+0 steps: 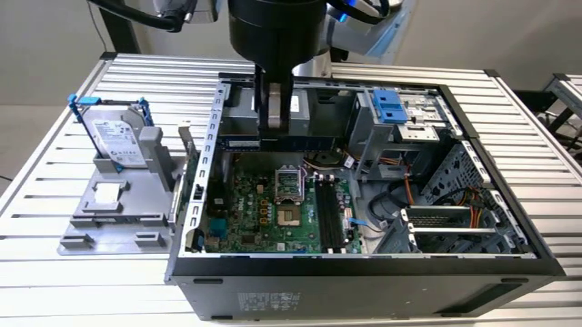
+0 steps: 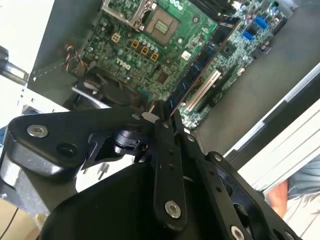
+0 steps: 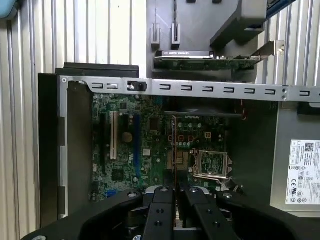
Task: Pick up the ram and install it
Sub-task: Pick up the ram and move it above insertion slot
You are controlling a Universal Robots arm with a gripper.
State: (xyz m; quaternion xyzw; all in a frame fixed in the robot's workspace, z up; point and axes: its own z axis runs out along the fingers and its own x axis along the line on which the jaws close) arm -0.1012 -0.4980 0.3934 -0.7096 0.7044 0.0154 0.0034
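Ram (image 1: 238,144), in the exterior view, hangs level, pinched by the jaws above the open case's (image 1: 364,286) motherboard (image 1: 255,218), toward the counter's (image 1: 54,286) far edge. In the second wrist view the jaws clamp the ram (image 2: 200,62) over the board. In the first wrist view the ram (image 3: 174,150) shows edge-on.

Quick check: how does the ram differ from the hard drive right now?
The ram is a thin dark stick; the hard drive is a silver box with blue rails. The ram is clamped in the gripper over the motherboard; the hard drive rests in the grey stand outside the case. Neither is installed.
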